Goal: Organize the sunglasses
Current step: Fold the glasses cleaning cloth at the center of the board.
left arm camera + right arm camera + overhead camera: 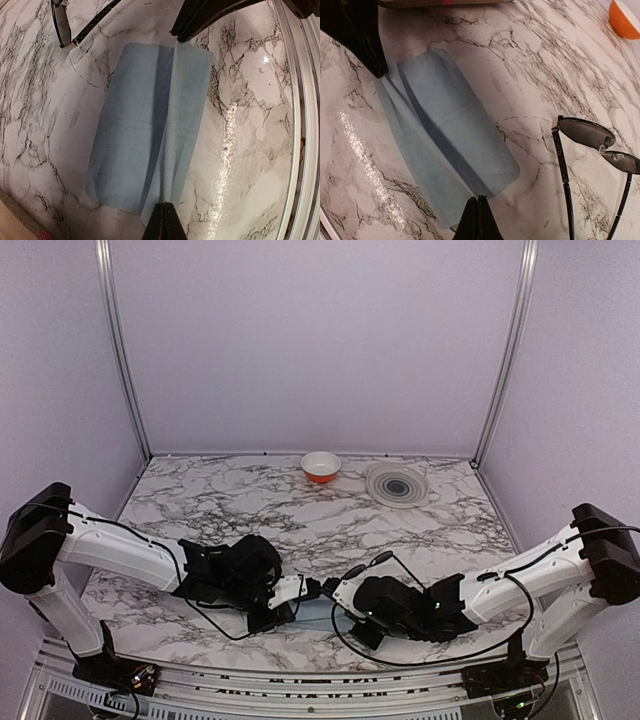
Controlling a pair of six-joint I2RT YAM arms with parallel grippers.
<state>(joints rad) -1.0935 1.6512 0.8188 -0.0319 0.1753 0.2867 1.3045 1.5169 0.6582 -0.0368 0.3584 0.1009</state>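
Closest in, at the left end of the work, the left gripper (162, 209) has its fingertips pressed together on the near end of a pale blue cloth (142, 130). The cloth lies on the marble table (45, 130) and is drawn up into a ridge that runs its whole length. An edge of a plaid case (440, 2) shows just beyond that gripper, apart from the cloth. At the far end of the ridge the right gripper (180, 35) pinches the cloth the same way, so both pincers are shut on the one sheet and hold it taut between them. Further right and toward the middle of the table lie the sunglasses (587, 137), lenses down, temples apparently unfolded, near the cloth but not touching it, and not held by either arm. The step in hand looks like folding or tidying the cloth, with the glasses not yet dealt with. Next, both arms would need to open and release the pinched ridge roughly where it is without dragging the sheet into the frames.
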